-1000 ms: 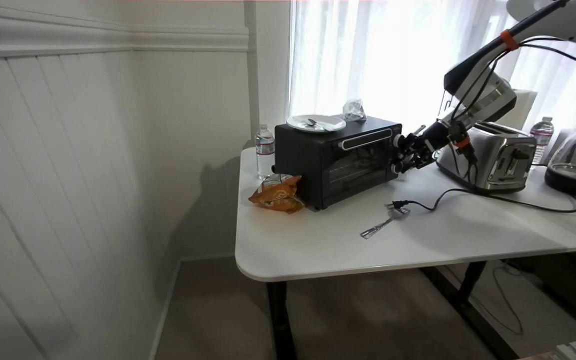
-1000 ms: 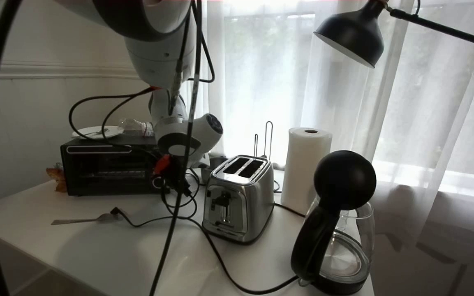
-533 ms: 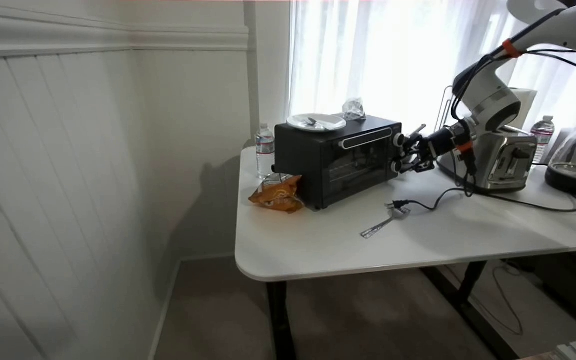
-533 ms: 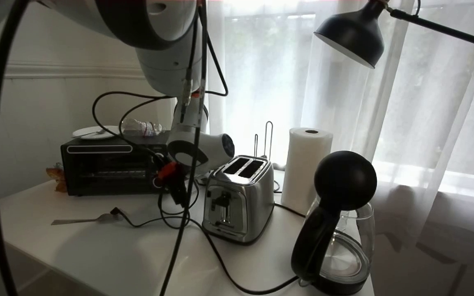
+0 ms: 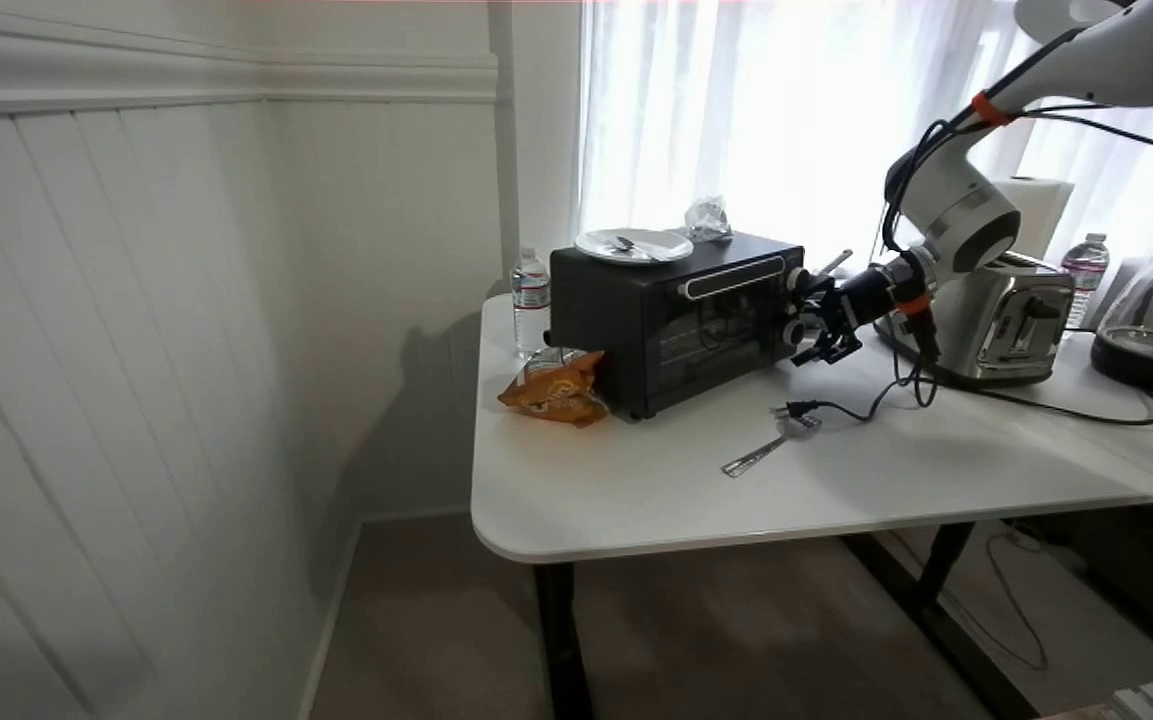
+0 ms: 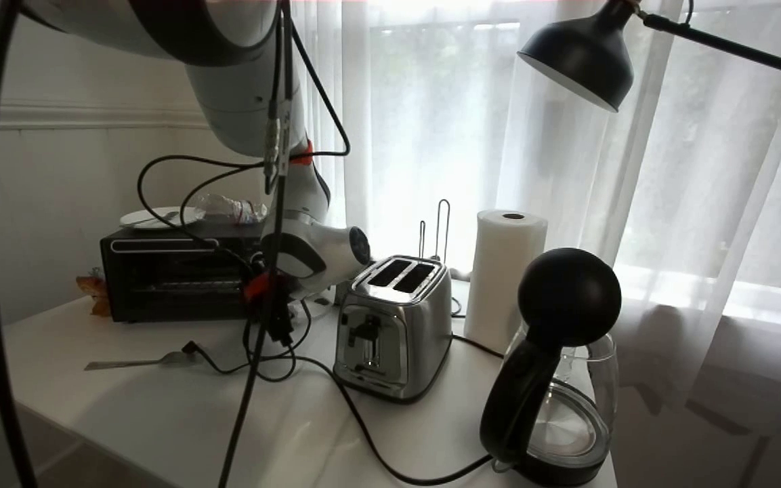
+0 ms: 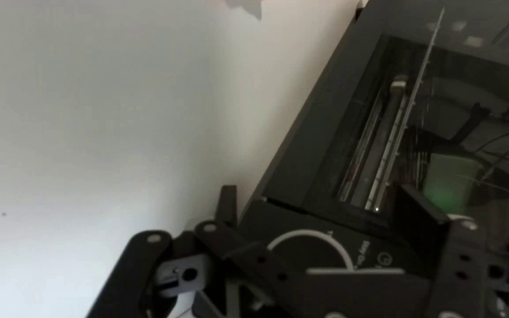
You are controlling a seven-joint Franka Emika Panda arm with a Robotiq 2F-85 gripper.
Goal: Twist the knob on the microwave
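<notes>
Black and boxy, the microwave point(image 5: 676, 320) stands on a white table point(image 5: 576, 500), its dark glass door point(image 5: 711, 340) next to a narrow control panel point(image 7: 276, 221) at the end nearer the shiny silver toaster point(image 6: 390, 332). The gripper point(image 7: 322, 213) is right at that panel, its two fingers point(image 7: 227, 205) spread well apart — the lower knob point(image 5: 793, 332) sits between them. In the wrist view a pale arc of its rim shows, with small white print beside it; whether either finger touches the knob, I cannot tell. The grey-white arm point(image 5: 956, 215) reaches in past the toaster, an orange band point(image 5: 989, 109) around it.

On top of the microwave lie a white plate point(image 5: 596, 243), a piece of cutlery point(image 5: 628, 244) on it, and a crumpled clear bottle point(image 6: 224, 209). An orange bag point(image 5: 556, 395) lies just beside the microwave's opposite end, and an upright water bottle point(image 5: 531, 300) stands behind the bag. In front of the microwave a metal utensil point(image 5: 756, 455) rests on the table, its wide end near a black plug point(image 5: 804, 408). In an exterior view, a roll of paper towels point(image 6: 504, 285) and a glass kettle point(image 6: 532, 369) with a black handle stand on the toaster's other side, away from the microwave — and a black lamp point(image 6: 583, 57) hangs above.
</notes>
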